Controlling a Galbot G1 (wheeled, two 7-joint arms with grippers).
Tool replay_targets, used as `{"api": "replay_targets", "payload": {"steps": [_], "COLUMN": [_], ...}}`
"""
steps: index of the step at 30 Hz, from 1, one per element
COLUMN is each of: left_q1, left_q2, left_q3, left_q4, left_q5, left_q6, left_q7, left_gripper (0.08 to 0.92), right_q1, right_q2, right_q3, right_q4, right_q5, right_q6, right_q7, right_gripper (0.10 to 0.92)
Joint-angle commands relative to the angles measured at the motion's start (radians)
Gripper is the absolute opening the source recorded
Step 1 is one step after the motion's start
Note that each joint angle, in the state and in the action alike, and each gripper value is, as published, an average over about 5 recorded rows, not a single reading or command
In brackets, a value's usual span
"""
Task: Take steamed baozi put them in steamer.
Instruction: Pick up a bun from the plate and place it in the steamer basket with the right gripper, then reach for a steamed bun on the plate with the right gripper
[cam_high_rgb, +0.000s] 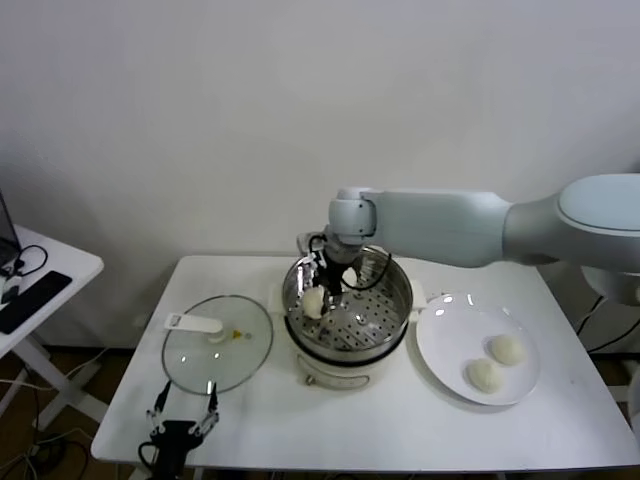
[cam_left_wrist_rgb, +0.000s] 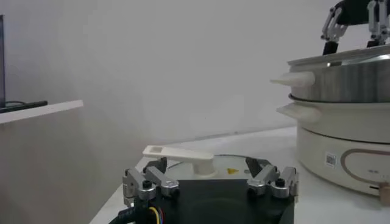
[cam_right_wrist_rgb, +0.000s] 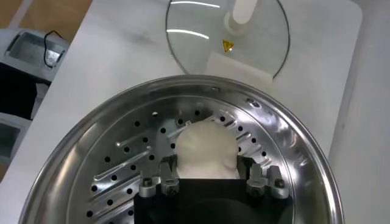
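steamer (cam_high_rgb: 395, 300): shiny round steel basket with a perforated floor, sitting upright on a cream-white pot base, about mid-worktop

baozi in steamer (cam_right_wrist_rgb: 205, 150): smooth off-white bun, down inside the basket near its left wall; can't tell if it's resting on the floor yet

other baozi (cam_high_rgb: 508, 349) (cam_high_rgb: 483, 375): two more, same pale round look, lying close together on the white plate right of the steamer
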Motion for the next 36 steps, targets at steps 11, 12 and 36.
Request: {"api": "replay_targets", "payload": {"steps": [11,12,36], "left_q1": [0.002,0.002,0.014], "left_q2": [-0.001,-0.001,0.014], "left_q3": [-0.002,-0.002,0.003], "left_q4": [-0.001,-0.002,-0.009], "left_q5": [0.0,0.0,0.012], "left_q6": [-0.007,-0.007,-0.017], "left_q7": [-0.007,-0.007,-0.009], "left_gripper": [0.823,0.823,0.823], "right_q1": [-0.041,-0.041,0.411], "right_q2": [0.03,0.029,-0.485], "right_q3": [0.005,0.006,-0.254], "right_q4": [-0.048,-0.048,0.301], "right_q5": [-0.036,-0.035,0.122], "right_q6": [0.023,0.023,0.15], "right_q7": [0.001,0.003,-0.201], "right_gripper": [0.663,0.67,0.823]}}
